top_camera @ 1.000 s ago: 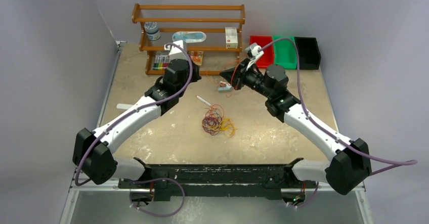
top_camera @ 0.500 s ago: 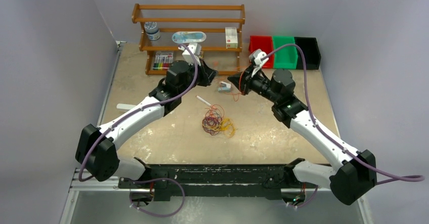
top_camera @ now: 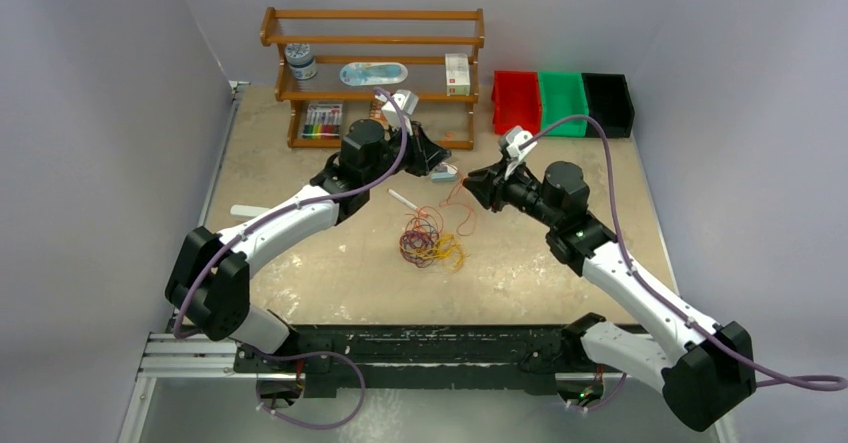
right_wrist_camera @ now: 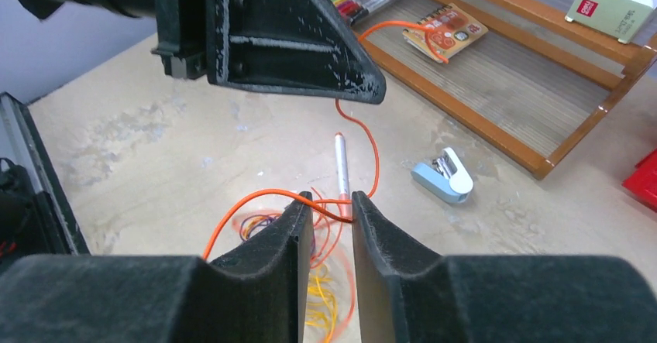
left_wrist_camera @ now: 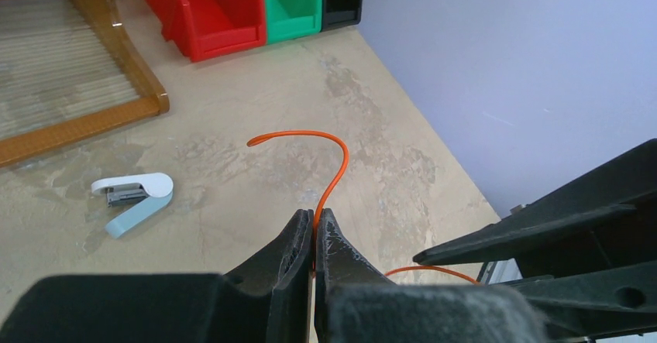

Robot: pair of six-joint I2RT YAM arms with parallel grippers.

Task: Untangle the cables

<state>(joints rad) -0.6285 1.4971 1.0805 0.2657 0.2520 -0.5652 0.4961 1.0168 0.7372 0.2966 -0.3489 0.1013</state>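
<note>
Orange wire (left_wrist_camera: 335, 169) is clamped in the left gripper (left_wrist_camera: 314, 221): its two black fingers are pressed together on the strand. The wire rises from between the tips, arcs over and ends in a free hooked tip ahead of the gripper. A second stretch of it curves out below and to the right of the fingers. Ahead and to the left of this gripper a white and pale blue stapler (left_wrist_camera: 133, 196) lies on the table.

To the right, the right gripper (right_wrist_camera: 331, 204) has its jaws a little apart, and the same orange wire crosses the gap just at the fingertips. Whether it rests on either pad is hard to tell. Beyond these tips lies a white pen (right_wrist_camera: 341, 165), with the stapler off to the right of it.

Below and just ahead of the right gripper sit the cables (top_camera: 430, 241), a small heap of orange-red, yellow and dark purple loops. In the right wrist view its lower part is cut off by the fingers and blurred. From above, the wire between the two grippers is too thin to follow all the way, and the left gripper's fingertips merge with the stapler beside them.

Everything stands on a worn beige table (top_camera: 300, 253) with pale scuffs. A wooden shelf (top_camera: 372, 40) is at its far edge, and red, green and black bins (top_camera: 562, 101) stand to the shelf's right. Plain grey walls (top_camera: 100, 113) close in the sides and back.
</note>
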